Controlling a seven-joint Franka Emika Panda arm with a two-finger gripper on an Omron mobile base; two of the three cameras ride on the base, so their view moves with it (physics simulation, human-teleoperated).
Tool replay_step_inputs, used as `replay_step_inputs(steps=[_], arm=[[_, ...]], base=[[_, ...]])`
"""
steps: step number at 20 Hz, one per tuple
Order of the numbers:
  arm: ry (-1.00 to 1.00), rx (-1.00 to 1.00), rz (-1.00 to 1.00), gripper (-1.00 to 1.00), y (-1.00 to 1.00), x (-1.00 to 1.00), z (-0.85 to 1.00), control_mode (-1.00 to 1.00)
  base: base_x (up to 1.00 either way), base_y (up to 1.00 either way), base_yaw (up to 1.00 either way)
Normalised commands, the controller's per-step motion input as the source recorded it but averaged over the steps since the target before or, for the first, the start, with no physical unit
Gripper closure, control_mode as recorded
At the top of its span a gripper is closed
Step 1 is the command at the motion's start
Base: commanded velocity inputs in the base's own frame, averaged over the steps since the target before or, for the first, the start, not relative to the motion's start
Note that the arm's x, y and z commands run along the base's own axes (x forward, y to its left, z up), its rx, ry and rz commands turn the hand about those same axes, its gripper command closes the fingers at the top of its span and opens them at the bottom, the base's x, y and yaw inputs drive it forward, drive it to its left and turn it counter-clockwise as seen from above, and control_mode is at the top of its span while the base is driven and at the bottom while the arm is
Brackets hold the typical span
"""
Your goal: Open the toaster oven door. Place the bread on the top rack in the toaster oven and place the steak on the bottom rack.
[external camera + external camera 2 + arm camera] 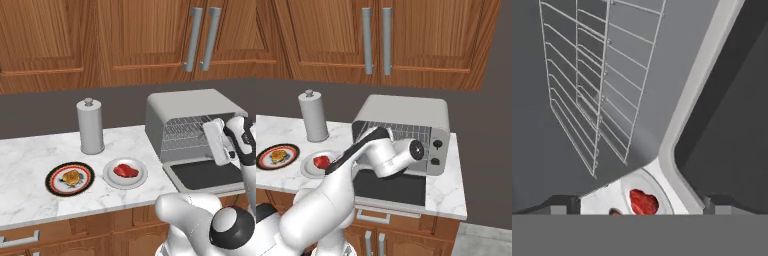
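the toaster oven door lies flat open — step one done. the gripper hangs at the mouth of the toaster oven, jaws spread and empty. left of the oven, the steak and the bread sit unloaded on their plates — both placements remain.

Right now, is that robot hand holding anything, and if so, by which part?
Nothing is held. The fingers stand wide apart with only air between them, in front of the open toaster oven. The steak lies on its plate.
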Motion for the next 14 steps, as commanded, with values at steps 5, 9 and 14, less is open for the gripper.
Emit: replay_step_inputs(steps=[5,9,14], arm=[[0.0,0.27,-0.04,-1.0,-0.31,0.23,0.0,-1.0],[0.0,0.24,-0.09,-1.0,-0.05,0.34,0.0,-1.0],[0.0,0.18,-0.1,-1.0,0.0,0.37,-0.03,-1.0]], base=[[0.0,0.0,0.0],[0.0,0.0,0.0],[0.0,0.0,0.0]])
